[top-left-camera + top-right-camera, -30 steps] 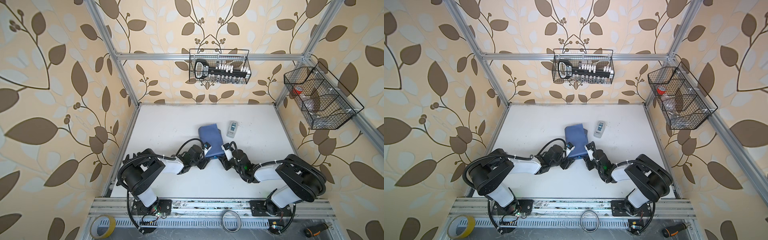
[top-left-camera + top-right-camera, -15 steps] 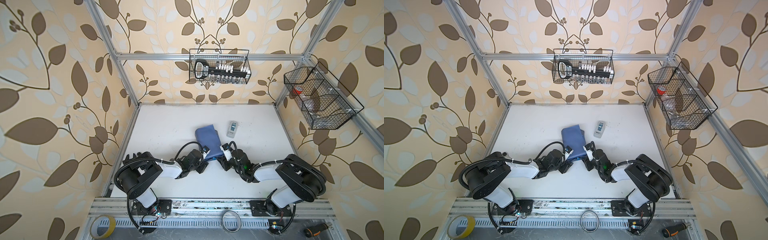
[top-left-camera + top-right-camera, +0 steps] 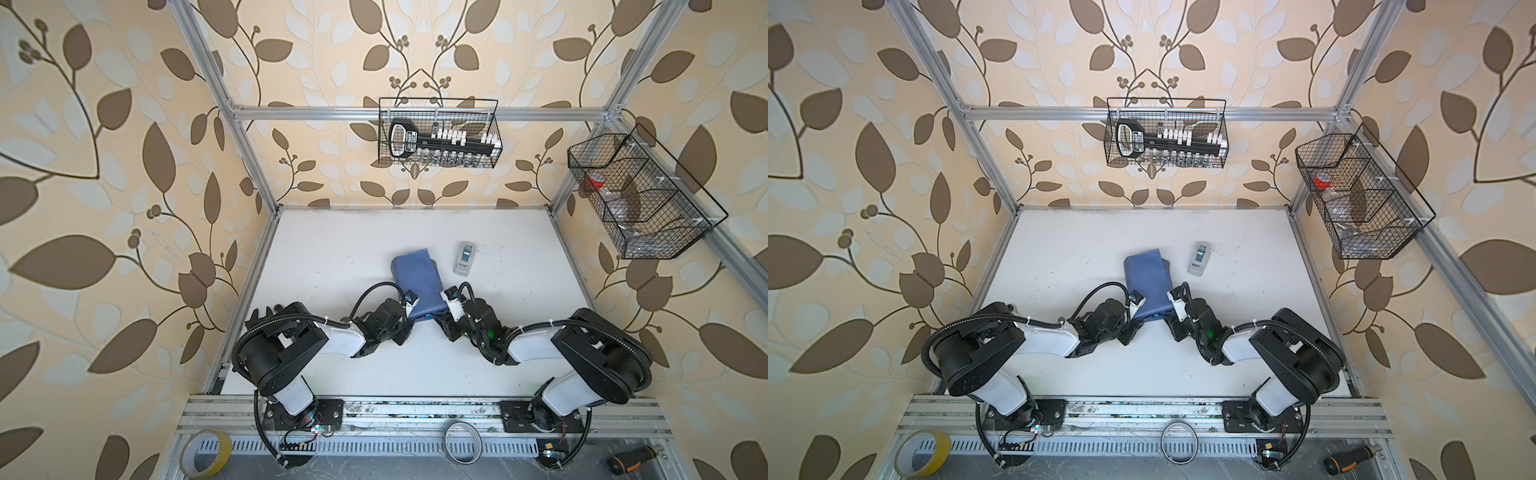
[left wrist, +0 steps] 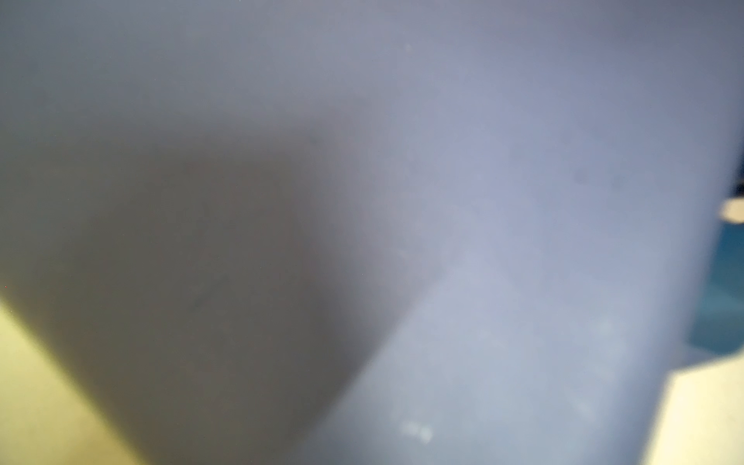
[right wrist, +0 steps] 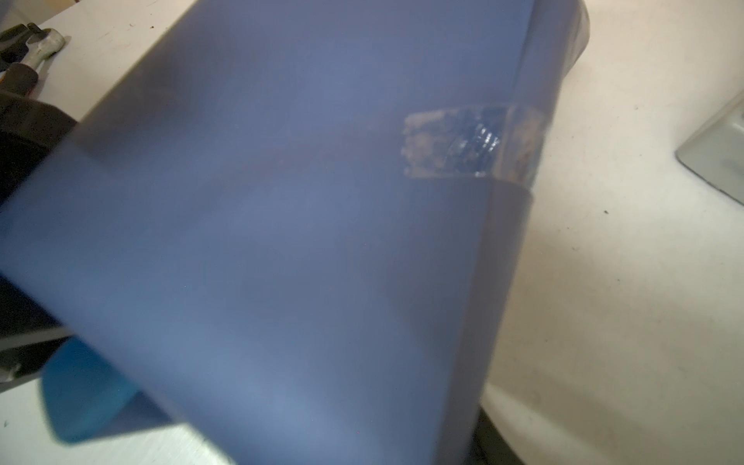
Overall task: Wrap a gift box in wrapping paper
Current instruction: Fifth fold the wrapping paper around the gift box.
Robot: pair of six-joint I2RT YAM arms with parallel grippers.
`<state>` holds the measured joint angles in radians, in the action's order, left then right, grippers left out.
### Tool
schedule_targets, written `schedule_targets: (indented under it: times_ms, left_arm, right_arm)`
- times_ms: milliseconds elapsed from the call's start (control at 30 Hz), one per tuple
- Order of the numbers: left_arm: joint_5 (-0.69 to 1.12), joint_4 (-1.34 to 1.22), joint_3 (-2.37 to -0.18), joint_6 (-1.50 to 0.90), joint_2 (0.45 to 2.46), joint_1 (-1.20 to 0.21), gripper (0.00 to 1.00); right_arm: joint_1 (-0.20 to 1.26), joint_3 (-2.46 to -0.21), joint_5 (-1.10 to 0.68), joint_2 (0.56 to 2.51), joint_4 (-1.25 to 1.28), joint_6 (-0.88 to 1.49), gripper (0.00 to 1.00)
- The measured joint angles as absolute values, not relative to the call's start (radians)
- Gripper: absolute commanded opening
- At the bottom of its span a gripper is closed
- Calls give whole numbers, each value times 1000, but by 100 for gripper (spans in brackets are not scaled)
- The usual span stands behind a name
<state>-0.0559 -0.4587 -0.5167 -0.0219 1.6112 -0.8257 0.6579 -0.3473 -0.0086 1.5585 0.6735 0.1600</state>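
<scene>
Since a second ago the wrapping paper point(image 3: 417, 282) point(image 3: 1148, 282) has slid and turned a little toward the left arm's side. Its far end now sits further from the tape dispenser point(image 3: 464, 258) point(image 3: 1199, 259). The left arm has drawn back slightly with it; right arm pose is nearly unchanged.

Current state:
- Paper is a folded slate-blue bundle lying mid-table point(image 3: 332, 257), long axis pointing away from the arms, slightly skewed.
- Tape dispenser is near the bundle's far right corner, not touching.
- Gift box is hidden; no face of it shows in any view.
- Left gripper point(image 3: 409, 313) point(image 3: 1136, 311) is at the bundle's near left corner and right gripper point(image 3: 441, 319) point(image 3: 1169, 318) at the near right corner. Tips of both are tucked against or under the paper edge in both top views.
- Jaws are partly open on both, but the gap is covered, so I cannot tell whether paper is between them.

Left wrist view: lens almost fully blocked by blurred blue-grey paper point(image 4: 483, 201), with pale table slivers at the corners.

Right wrist view:
- Paper point(image 5: 302, 241) fills most of the frame.
- An overlap seam runs along one side, and a wrinkled clear tape strip point(image 5: 471, 141) bridges it.
- The dispenser's grey corner point(image 5: 720, 161) sits at the frame edge.
- A brighter blue patch point(image 5: 88, 398) shows under the bundle's near edge, also in a top view point(image 3: 428, 318). Cannot tell what it is.
</scene>
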Motion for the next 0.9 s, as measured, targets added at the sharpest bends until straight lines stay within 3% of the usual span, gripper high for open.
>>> schedule_targets:
  times_ms: [533, 900]
  left_arm:
    - [-54, -496, -511, 5, 1623, -825, 37]
    - [-36, -553, -505, 6, 1628, -825, 37]
  right_arm:
    - [658, -347, -7, 1529, 635, 167, 56]
    - [655, -347, -7, 1460, 569, 176, 74]
